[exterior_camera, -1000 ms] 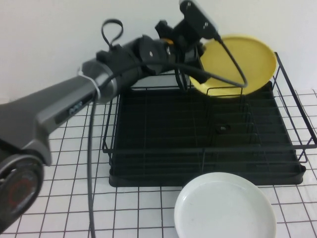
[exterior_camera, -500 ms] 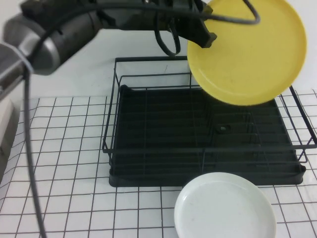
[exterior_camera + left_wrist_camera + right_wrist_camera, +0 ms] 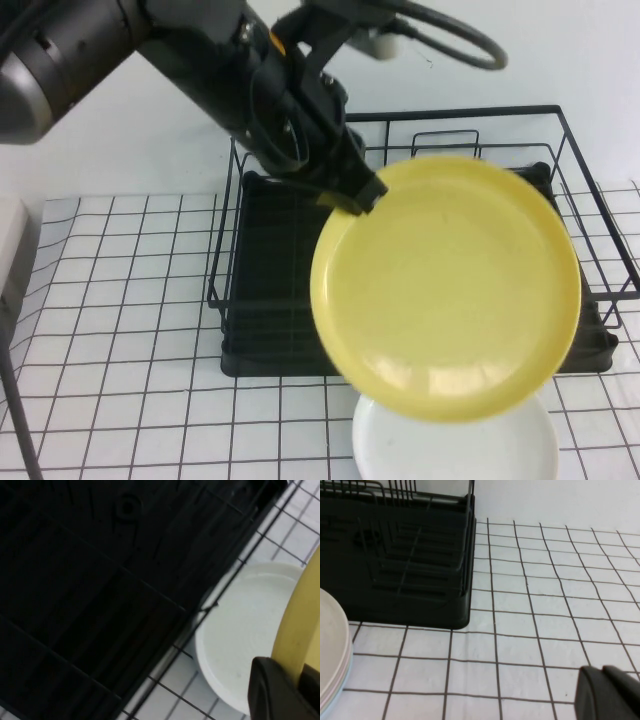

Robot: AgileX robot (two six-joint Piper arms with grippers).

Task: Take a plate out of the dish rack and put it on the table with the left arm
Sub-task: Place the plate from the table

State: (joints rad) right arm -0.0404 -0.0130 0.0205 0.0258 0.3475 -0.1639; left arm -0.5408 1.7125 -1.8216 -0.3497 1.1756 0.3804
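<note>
Above the near half of the dish rack point(image 3: 400, 240), we see the left gripper point(image 3: 362, 192) clamped on the far-left rim of the yellow plate point(image 3: 445, 290), which hangs tilted in the air, clear of the wires. Its near edge overlaps the white plate point(image 3: 455, 450) lying on the gridded table point(image 3: 120, 330) just in front of the rack. From the left wrist we see a black finger point(image 3: 280, 692) against the plate's yellow edge. We glimpse the right gripper point(image 3: 610, 692) low over the cloth to the right of the rack; its fingers are shut on nothing.
</note>
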